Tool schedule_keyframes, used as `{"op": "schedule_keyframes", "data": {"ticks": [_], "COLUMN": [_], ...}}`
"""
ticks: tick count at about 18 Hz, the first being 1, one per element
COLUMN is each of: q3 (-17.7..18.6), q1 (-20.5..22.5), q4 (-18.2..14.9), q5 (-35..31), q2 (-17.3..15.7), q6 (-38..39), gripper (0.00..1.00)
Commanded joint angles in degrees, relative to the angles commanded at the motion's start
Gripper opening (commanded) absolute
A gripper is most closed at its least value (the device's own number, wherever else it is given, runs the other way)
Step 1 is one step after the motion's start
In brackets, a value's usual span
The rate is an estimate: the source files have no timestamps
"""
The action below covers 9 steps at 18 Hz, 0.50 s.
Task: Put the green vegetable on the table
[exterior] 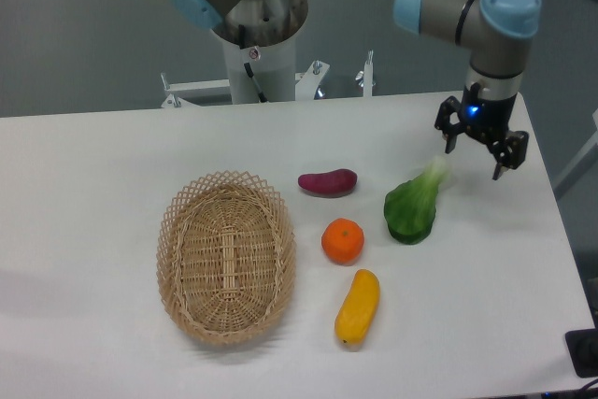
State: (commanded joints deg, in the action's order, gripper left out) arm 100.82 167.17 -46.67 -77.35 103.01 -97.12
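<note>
Leafy green bok choy toy with pale stalk (412,207) lies on the flat white tabletop (112,165), right of the round orange (343,240). Black two-finger gripper (478,147) hangs above and right of the stalk tip, fingers spread, empty. Risk looks low: the rounded toy could roll, or a dipping finger could clip the stalk. Height gap is hard to judge.

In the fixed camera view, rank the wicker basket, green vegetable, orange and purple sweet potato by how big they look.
Largest to smallest:
1. wicker basket, by far
2. green vegetable
3. and 4. purple sweet potato and orange: too alike to rank; the sweet potato looks longer but thinner, the orange rounder.
</note>
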Motion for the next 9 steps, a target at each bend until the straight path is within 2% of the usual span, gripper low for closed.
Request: {"op": "schedule_keyframes", "data": {"ticks": [5, 9], "q3": [-4.1, -6.9], "q1": [0.9, 2.6], "q4": [-1.2, -7.3], "q5": [-0.3, -0.5], "q2": [-1.9, -3.7], "q6": [0.3, -1.7], "gripper": [1.00, 1.00]}}
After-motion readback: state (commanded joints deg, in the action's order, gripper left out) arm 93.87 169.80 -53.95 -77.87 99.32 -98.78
